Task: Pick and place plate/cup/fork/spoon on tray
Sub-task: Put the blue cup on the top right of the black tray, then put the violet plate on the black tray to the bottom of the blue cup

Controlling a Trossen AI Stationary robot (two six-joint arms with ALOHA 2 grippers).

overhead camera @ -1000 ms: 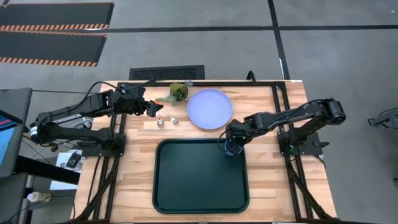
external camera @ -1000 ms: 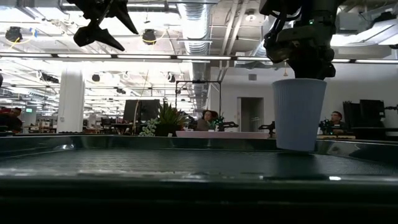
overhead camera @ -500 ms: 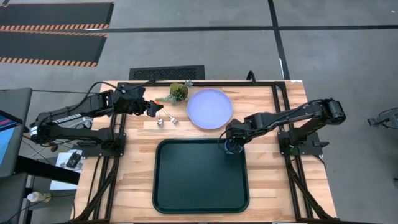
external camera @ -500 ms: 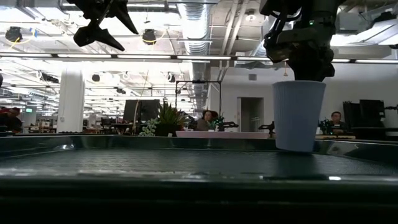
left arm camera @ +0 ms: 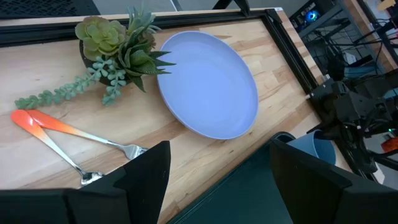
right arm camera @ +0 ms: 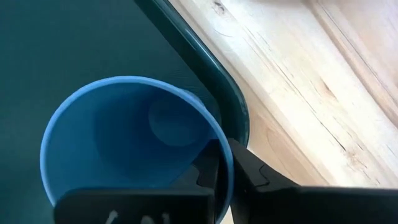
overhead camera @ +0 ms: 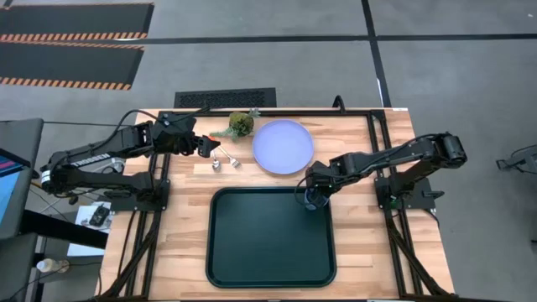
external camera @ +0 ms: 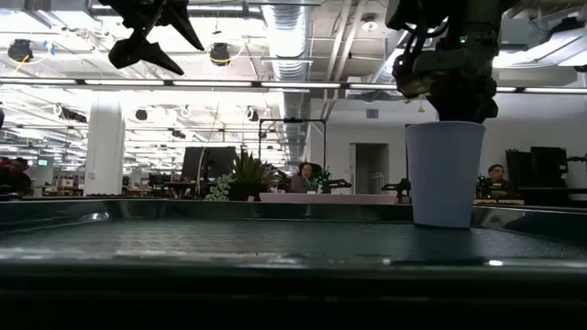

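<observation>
cup [overhead camera: 314,198]: light, rigid, likely slick thin wall; grip at rim | right gripper [overhead camera: 311,194]: jaws clenched on rim, over tray [overhead camera: 270,267] corner nearest tabletop's right edge | left gripper [overhead camera: 205,146]: jaws spread, near far-left corner

Two dark jointed arms w/ cables

A succulent plant [overhead camera: 240,124] (trailing stems) sits on the wooden table [overhead camera: 185,226].
</observation>
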